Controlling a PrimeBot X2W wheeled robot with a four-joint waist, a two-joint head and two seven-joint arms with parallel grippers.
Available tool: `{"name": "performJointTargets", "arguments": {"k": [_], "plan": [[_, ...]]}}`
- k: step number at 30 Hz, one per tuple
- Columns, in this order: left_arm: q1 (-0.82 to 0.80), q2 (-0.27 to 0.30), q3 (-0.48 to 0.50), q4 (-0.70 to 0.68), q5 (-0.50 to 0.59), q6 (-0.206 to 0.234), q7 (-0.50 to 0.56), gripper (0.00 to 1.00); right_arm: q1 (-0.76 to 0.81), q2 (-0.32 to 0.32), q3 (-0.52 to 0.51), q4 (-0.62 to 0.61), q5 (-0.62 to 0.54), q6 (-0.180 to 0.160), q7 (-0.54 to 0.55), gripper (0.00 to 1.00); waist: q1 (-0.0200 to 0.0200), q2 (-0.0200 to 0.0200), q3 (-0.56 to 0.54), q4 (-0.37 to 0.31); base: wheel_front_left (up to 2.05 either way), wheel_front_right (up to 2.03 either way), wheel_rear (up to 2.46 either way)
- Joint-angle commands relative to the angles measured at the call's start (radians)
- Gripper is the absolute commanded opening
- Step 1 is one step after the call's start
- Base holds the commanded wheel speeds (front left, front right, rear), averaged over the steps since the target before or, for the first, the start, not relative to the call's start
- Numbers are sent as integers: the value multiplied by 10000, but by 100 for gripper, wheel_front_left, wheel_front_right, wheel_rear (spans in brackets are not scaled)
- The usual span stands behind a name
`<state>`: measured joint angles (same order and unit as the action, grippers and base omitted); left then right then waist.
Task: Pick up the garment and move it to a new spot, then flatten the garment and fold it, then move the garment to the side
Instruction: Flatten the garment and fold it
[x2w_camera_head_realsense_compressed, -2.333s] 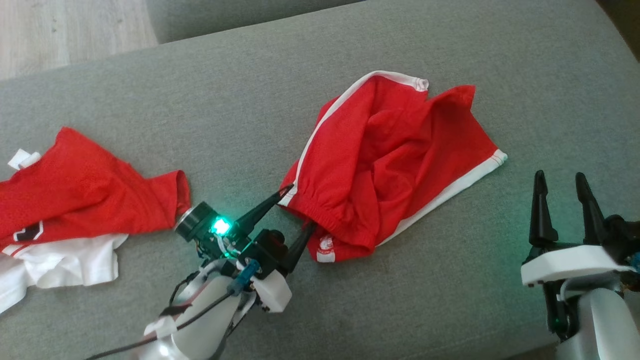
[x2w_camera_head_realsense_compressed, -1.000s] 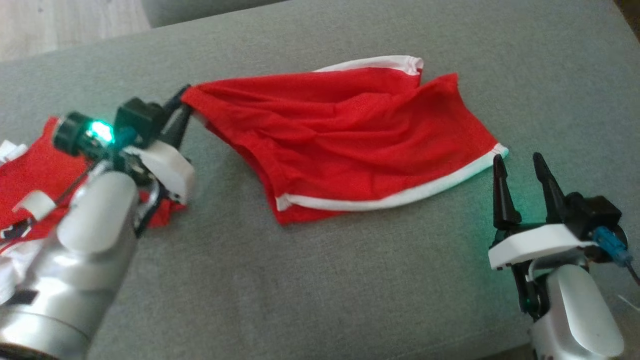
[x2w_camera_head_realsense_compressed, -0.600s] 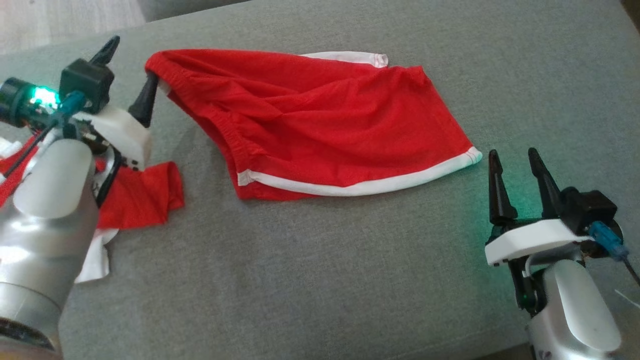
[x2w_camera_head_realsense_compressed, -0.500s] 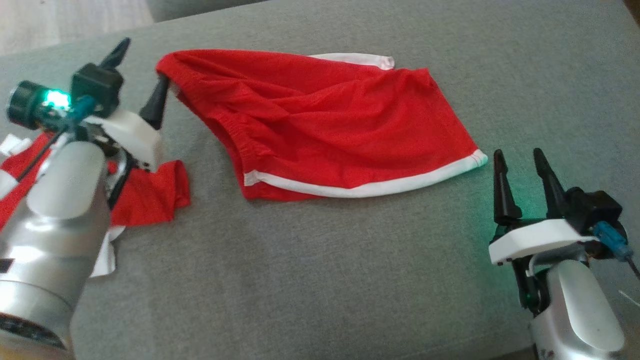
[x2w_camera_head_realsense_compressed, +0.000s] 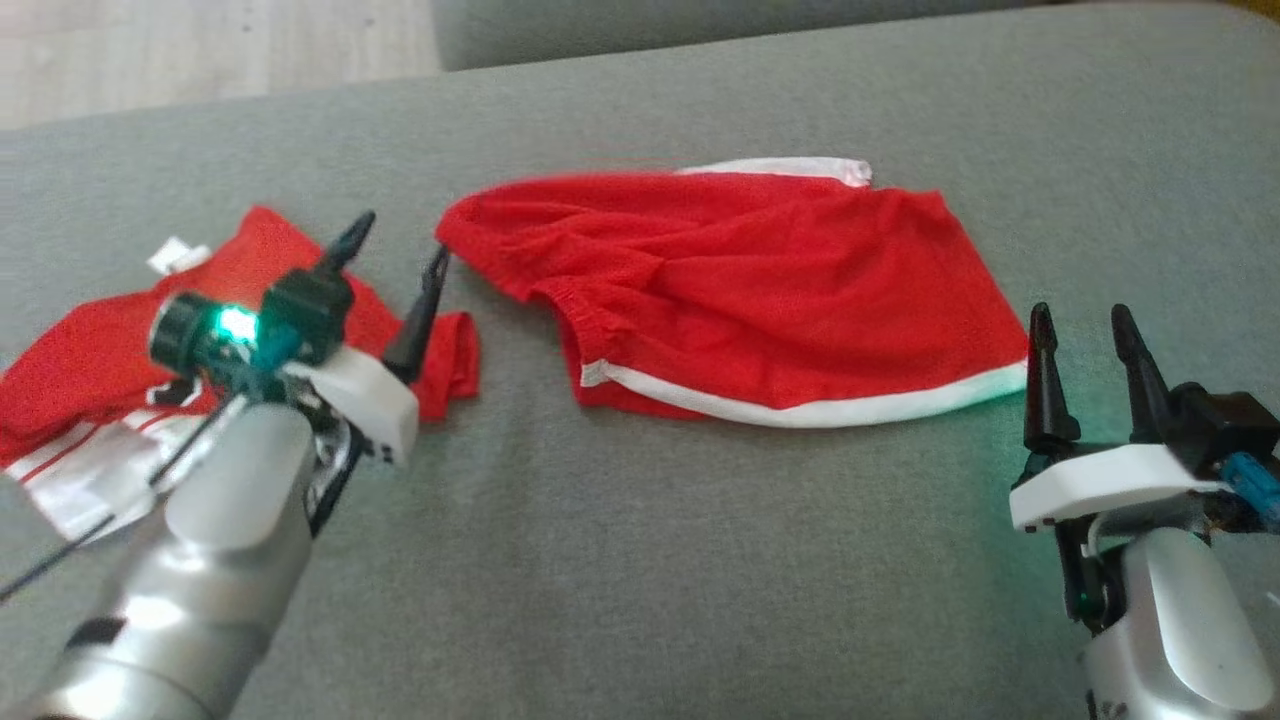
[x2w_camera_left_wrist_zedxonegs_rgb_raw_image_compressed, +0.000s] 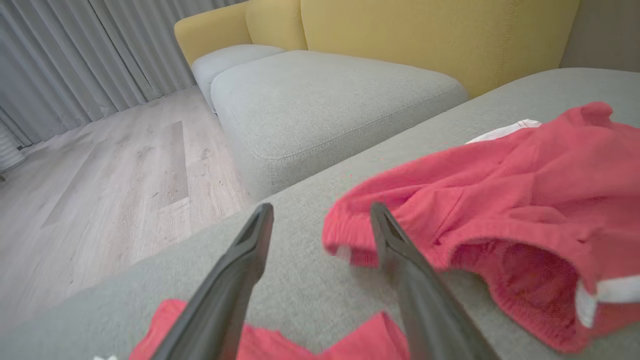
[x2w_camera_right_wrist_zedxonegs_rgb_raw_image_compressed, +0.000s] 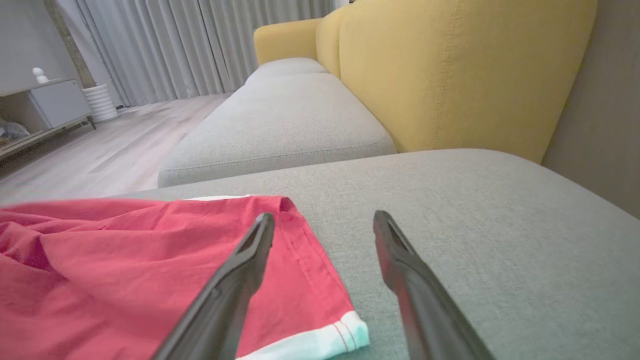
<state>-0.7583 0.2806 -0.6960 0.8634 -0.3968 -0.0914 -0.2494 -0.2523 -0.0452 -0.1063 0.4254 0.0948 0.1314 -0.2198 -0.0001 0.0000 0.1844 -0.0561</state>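
Observation:
The garment (x2w_camera_head_realsense_compressed: 760, 290) is a pair of red shorts with white trim, lying spread and wrinkled across the middle of the grey cushion (x2w_camera_head_realsense_compressed: 640, 560). My left gripper (x2w_camera_head_realsense_compressed: 400, 240) stands open just left of the waistband corner, with nothing between its fingers; in the left wrist view the garment (x2w_camera_left_wrist_zedxonegs_rgb_raw_image_compressed: 500, 210) lies right of the open gripper (x2w_camera_left_wrist_zedxonegs_rgb_raw_image_compressed: 320, 215). My right gripper (x2w_camera_head_realsense_compressed: 1080, 320) is open near the garment's white-trimmed right corner. The right wrist view shows that corner (x2w_camera_right_wrist_zedxonegs_rgb_raw_image_compressed: 320, 340) below the open gripper (x2w_camera_right_wrist_zedxonegs_rgb_raw_image_compressed: 322, 220).
A second red and white garment (x2w_camera_head_realsense_compressed: 110, 360) lies bunched at the cushion's left, partly under my left arm. Beyond the cushion stand another grey seat (x2w_camera_left_wrist_zedxonegs_rgb_raw_image_compressed: 320, 95) with yellow backrests (x2w_camera_right_wrist_zedxonegs_rgb_raw_image_compressed: 450, 75) and a wooden floor (x2w_camera_left_wrist_zedxonegs_rgb_raw_image_compressed: 100, 180).
My left gripper dragged the waistband corner to the left, opened and let it go. The garment now lies more spread out but still wrinkled. The head camera has shifted; my right gripper stayed open.

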Motion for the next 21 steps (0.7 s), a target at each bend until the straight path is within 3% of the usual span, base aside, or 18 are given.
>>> {"name": "performJointTargets", "arguments": {"k": [1,6,13,17,21], "plan": [[-255,325,323,-375,-75,94,-108,100,-32,-50,191,-296,-63,-7,-38,100,1,0,-167,221,0,0,0],[669,241,482,-1173,-287,612,-116,100,161,-50,203,-298,-18,-7,-57,100,1,0,-383,506,0,0,0],[2734,-146,2071,-3896,-914,1930,-121,100,563,-50,138,-407,222,-7,-194,100,1,0,-583,758,0,0,0],[4040,-538,2876,-5313,-1044,2179,-122,100,749,-50,90,-502,306,-7,-266,100,1,0,-590,795,0,0,0],[4606,-679,3194,-5878,-825,2178,-123,100,771,-50,79,-558,328,-7,-301,100,1,0,-531,770,0,0,0]]}}
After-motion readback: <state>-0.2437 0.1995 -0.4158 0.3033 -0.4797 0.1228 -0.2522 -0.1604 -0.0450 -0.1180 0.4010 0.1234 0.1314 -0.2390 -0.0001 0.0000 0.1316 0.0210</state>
